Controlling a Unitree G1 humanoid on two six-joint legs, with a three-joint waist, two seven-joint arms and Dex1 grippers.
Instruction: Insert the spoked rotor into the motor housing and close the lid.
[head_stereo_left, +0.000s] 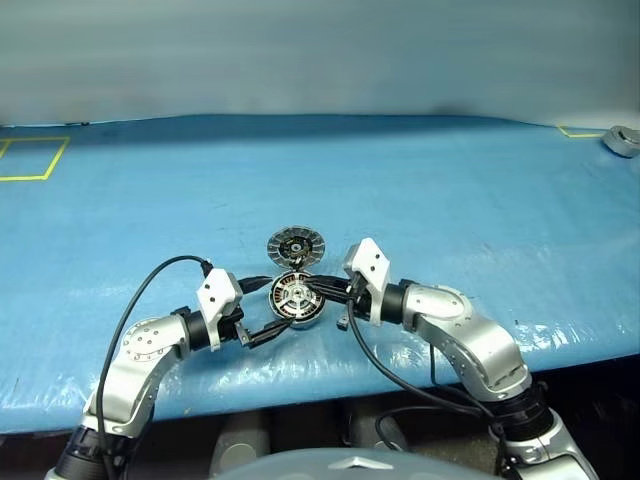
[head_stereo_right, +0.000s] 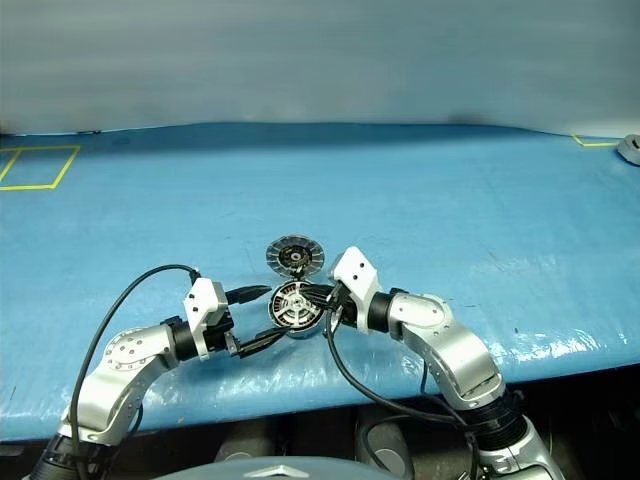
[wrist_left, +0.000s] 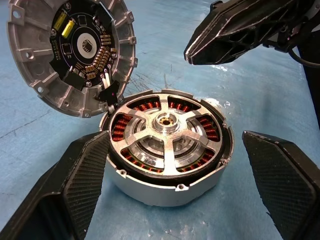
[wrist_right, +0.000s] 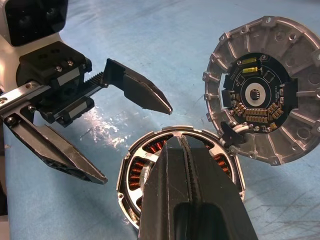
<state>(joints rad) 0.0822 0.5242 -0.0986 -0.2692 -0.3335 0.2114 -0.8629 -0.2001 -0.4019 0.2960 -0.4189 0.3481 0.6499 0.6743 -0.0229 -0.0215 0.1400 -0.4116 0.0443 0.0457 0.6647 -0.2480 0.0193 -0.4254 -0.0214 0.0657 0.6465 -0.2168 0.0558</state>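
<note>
On the blue table, rotor seated, lid not yet shut.
Inside the motor housing the spoked rotor lies flat over the copper windings; the lid stands open at the housing's 12 o'clock, tilted, joined by short wires. Left gripper is spread wide around the housing; right gripper is clenched empty above it. Closing remains.

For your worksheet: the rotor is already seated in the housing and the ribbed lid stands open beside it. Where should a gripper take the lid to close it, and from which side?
Probably the lid's free ribbed rim, opposite the wired edge that meets the motor housing. Come from the far side, away from the housing: the lid stands tilted with its circuit face showing, so jaws can pinch across its thin edge there and fold it down over the spoked rotor.
</note>
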